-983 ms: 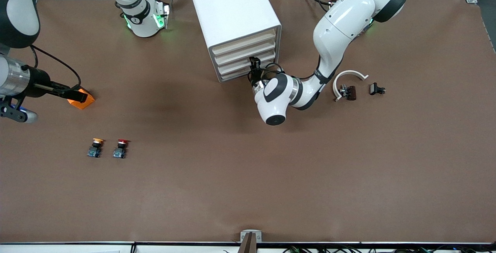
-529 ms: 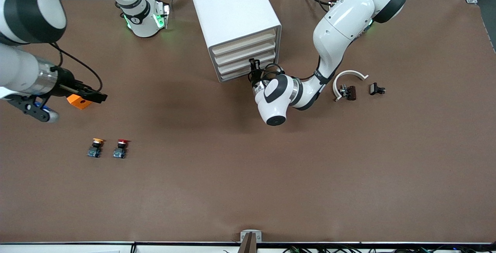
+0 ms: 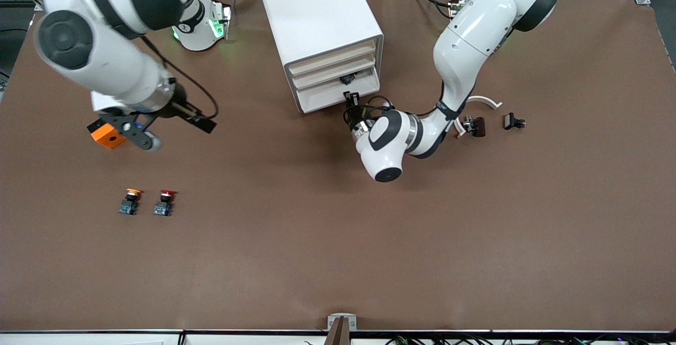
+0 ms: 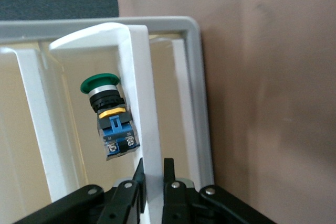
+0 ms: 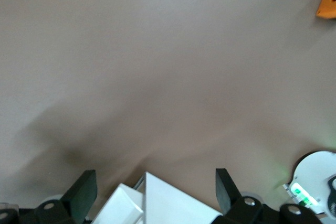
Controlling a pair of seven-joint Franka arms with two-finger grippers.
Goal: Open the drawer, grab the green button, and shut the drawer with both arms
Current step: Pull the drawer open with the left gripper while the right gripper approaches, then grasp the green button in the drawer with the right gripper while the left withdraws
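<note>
The button [image 4: 109, 117] lies inside the partly pulled drawer [image 3: 338, 93], the third one down in the white cabinet [image 3: 317, 12] standing at the tabletop's edge where the robots' bases are. In the left wrist view you see it on its side, green cap pointing to one side of the drawer and blue-and-dark body toward the other, so its long axis runs roughly across the pull direction. It sits just beside the drawer's upright white handle [image 4: 142, 98], not touching it as far as you can tell.

Your left gripper [image 3: 351, 98] is clenched on that handle, a finger on each face of it, right at the drawer's front. That hand is closest to the button but is taken up with the drawer, so the pick looks like it falls to the other arm.

Your right gripper [image 3: 198, 123] hangs with jaws released and empty over bare tabletop toward the right arm's end, well apart from the cabinet. To reach the button it must cross to the drawer and come down from above; the opening looks narrow, the drawer above overhangs it, and the left wrist stands just in front, so the approach is probably tight.

Farther out, an orange block [image 3: 107, 136] lies under the right wrist. The orange-capped button [image 3: 130, 201] and red-capped button [image 3: 164, 202] sit side by side nearer the front camera. A white curved piece [image 3: 483, 100] and two small dark parts [image 3: 475, 124] lie toward the left arm's end.
</note>
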